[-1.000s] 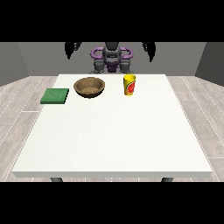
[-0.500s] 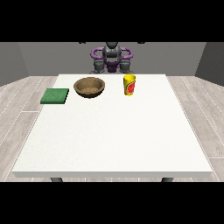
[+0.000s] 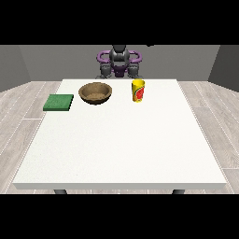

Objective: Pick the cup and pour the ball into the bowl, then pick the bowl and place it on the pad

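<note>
White table (image 3: 121, 140) bears green pad (image 3: 59, 102), wooden bowl (image 3: 95, 92), yellow cup (image 3: 138, 90).

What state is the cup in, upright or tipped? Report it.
Upright. The cup stands on its base on the table, rim up, right of the bowl; no hand touches it.

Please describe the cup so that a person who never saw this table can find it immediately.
Look at the large white table and go to its far edge, where the robot stands. Three things sit in a row there: a green pad at the view's left, a brown bowl in the middle, and the cup at the view's right. The cup is the only upright yellow thing, with a red mark on its side.
</note>
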Available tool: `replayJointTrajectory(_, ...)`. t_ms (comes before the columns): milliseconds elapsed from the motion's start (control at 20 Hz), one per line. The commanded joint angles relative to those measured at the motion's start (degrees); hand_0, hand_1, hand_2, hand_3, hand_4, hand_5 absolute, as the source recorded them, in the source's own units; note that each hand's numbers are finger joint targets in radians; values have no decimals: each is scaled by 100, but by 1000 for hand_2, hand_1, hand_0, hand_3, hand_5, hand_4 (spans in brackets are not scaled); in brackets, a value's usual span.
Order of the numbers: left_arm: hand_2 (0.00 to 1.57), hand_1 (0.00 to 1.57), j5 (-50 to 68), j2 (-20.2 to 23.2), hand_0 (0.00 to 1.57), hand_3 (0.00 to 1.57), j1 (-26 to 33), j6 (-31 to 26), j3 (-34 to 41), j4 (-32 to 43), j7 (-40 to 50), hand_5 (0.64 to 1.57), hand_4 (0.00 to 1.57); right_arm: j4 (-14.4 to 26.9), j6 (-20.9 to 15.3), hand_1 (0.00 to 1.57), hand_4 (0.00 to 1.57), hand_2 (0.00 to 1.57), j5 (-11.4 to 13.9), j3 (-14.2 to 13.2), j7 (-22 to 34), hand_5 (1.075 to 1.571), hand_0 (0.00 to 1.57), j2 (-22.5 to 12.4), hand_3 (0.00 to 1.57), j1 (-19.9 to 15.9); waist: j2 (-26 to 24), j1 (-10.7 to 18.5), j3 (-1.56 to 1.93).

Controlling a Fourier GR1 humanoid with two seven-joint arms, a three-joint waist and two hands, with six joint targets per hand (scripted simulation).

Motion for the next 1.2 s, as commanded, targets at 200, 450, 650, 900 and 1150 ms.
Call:
replayJointTrajectory(200, 0, 0, -53, 134, 0, 0, -423, -27, 184, 1084, -1725, 1511, 0, 1072, 653, 0, 361, 0, -71, -478, -1795, 1571, 0, -89, 0, -129, 1290, -54, 2)
replayJointTrajectory(450, 0, 0, -197, -13, 0, 0, -1404, 556, 490, 2191, -2591, 1495, 0, 1151, 998, 0, 303, 0, -193, -538, -2009, 1571, 0, -281, 0, -546, 1879, -482, -1)
replayJointTrajectory(650, 0, 0, -248, -13, 0, 0, -1882, 724, 552, 2738, -2883, 1494, 0, 1805, 1222, 0, 283, 0, -294, -892, -2385, 1571, 0, -455, 0, -839, 1940, -351, 0)
replayJointTrajectory(900, 0, 0, -232, 97, 0, 0, -2064, 530, 942, 3427, -3187, 1474, 0, 2465, 1352, 0, 242, 0, -84, -1128, -2860, 1570, 0, -567, 0, -828, 1876, -225, 0)
replayJointTrajectory(1150, 0, 0, -46, 193, 0, 0, -2787, 236, 1436, 4657, -3715, 1454, 0, 2547, 1407, 0, 243, 0, -316, -1226, -2499, 1571, 0, -711, 0, -1270, 1902, -307, -1)
